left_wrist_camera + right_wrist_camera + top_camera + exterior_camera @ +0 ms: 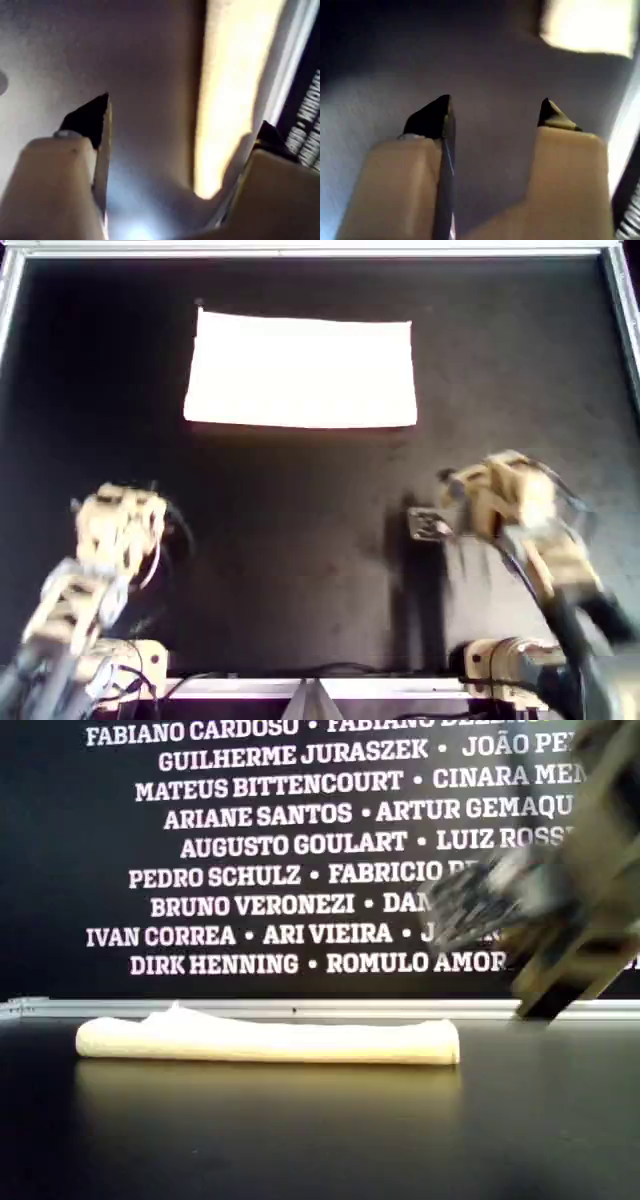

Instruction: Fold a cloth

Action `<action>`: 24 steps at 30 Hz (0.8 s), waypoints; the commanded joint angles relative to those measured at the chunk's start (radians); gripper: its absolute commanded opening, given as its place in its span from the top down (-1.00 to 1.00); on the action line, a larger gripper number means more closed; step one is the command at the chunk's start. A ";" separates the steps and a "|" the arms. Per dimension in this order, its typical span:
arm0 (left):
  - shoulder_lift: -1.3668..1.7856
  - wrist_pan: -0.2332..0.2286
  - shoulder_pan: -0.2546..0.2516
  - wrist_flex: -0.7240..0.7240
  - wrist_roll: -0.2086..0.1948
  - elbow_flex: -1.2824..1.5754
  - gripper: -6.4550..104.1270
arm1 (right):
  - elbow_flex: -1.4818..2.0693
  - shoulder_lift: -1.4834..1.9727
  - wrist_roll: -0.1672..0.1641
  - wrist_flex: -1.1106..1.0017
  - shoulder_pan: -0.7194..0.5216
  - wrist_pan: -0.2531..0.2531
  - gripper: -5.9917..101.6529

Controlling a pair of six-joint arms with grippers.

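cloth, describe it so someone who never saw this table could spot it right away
Look at the black table with its metal rim, seen from overhead. Toward its far edge, beyond both arms, lies the cloth, a flat pale yellow-white rectangle. It is the only light thing on the dark surface.

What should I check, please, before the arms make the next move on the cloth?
1. Cloth lies flat on the black surface, folded into a rectangle: ok.
2. My first gripper open and empty: ok.
3. My second gripper open and empty: ok.
4. Both arms apart from the cloth, nothing touching it: ok.
5. Which arm in the overhead view is first or second: cannot tell.
6. Edges of the fold aligned: cannot tell, the pictures are blurred.
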 commanded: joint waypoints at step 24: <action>-1.209 0.003 0.002 -0.044 0.014 -1.088 -0.92 | -0.868 -0.755 0.005 -0.054 0.020 -0.006 -0.38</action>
